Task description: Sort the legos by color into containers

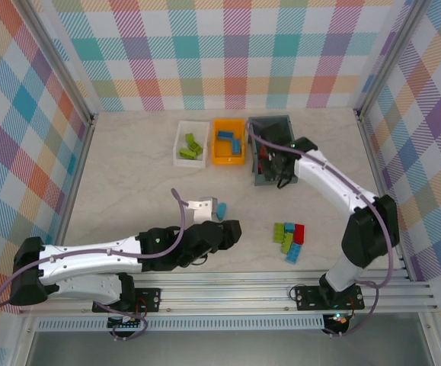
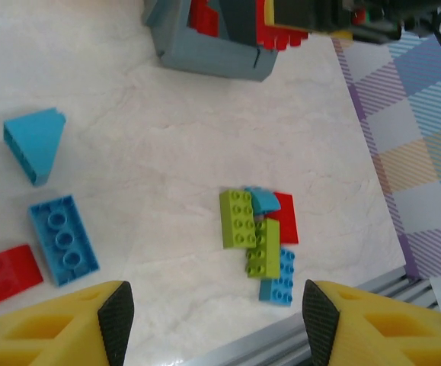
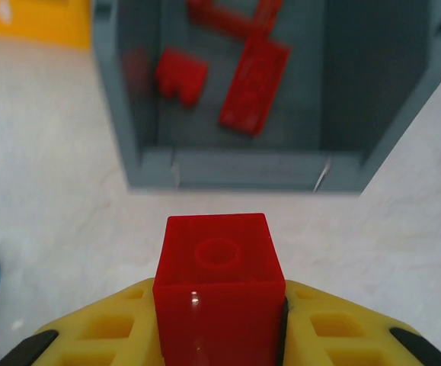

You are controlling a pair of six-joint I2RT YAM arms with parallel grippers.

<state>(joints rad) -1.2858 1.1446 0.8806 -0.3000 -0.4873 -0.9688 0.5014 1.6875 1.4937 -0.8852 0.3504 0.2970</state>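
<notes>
The red sort is under way. The right gripper point(image 3: 220, 324) is clamped on a red brick point(image 3: 218, 263) at the bottom centre of its wrist view, just short of the near wall of the dark grey bin point(image 3: 228, 169). The bin already holds red pieces.

Next, I judge, the brick must be carried over that wall and then let go.

The brick is blocky and near-square, so I cannot tell its long axis. Its hollow underside points at the camera.

The left gripper point(image 2: 218, 324) has its jaws apart and empty, above loose bricks point(image 2: 257, 232) on the surface point(image 2: 151, 137).
</notes>
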